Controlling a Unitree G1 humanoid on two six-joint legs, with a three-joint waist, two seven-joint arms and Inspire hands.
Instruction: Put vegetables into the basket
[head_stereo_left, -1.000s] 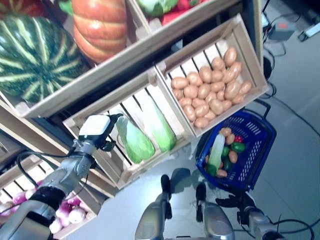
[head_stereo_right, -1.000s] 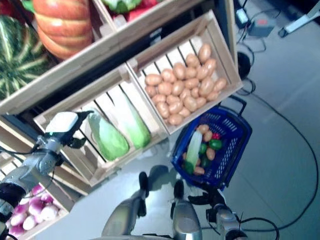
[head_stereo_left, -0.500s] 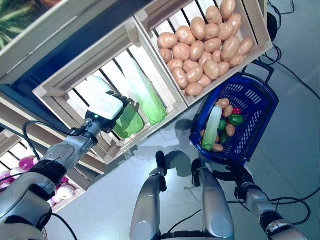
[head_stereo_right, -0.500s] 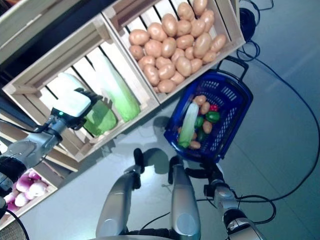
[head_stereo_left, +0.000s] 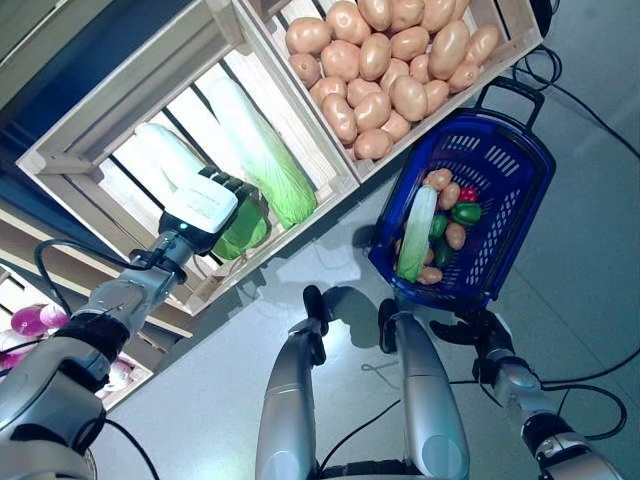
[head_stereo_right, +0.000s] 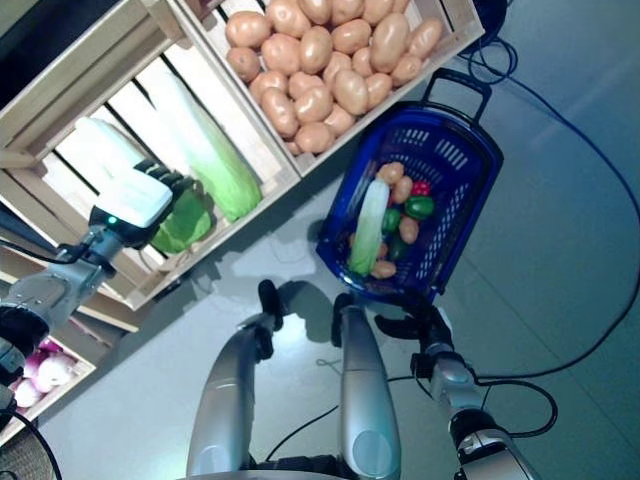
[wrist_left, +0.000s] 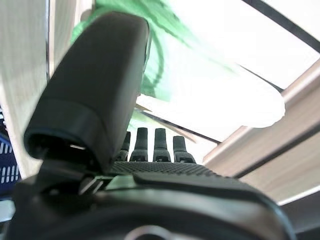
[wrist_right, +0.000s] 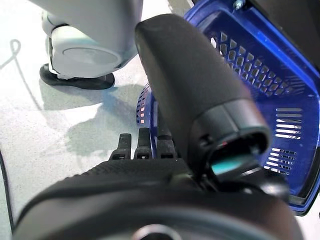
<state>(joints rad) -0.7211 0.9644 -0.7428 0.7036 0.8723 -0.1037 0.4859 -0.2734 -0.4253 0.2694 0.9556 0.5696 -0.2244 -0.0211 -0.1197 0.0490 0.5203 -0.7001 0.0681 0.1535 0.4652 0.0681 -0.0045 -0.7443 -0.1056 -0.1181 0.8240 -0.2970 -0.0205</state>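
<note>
- The left hand (head_stereo_left: 232, 190) reaches into the slatted wooden crate (head_stereo_left: 120, 110) in the upper left of the left eye view, its fingers spread open over a green-leafed napa cabbage (head_stereo_left: 243, 222) lying at the crate's lower end.
- In the left wrist view the thumb stands against the cabbage's green leaves and the fingers (wrist_left: 159, 145) point toward its pale stalk; the hand is open, not grasping the cabbage.
- A second, longer napa cabbage (head_stereo_left: 262, 158) lies beside it in the same crate.
- The neighbouring crate at the top centre is full of potatoes (head_stereo_left: 385, 65).
- The blue basket (head_stereo_left: 510, 215) stands on the floor at centre right, just below the potato crate, holding a napa cabbage (head_stereo_left: 416, 235), potatoes, green peppers and something red.
- The right hand (head_stereo_left: 482, 330) sits at the basket's near rim in the lower right; the right wrist view shows straight fingers (wrist_right: 142, 146) close to the rim, gripping nothing.
</note>
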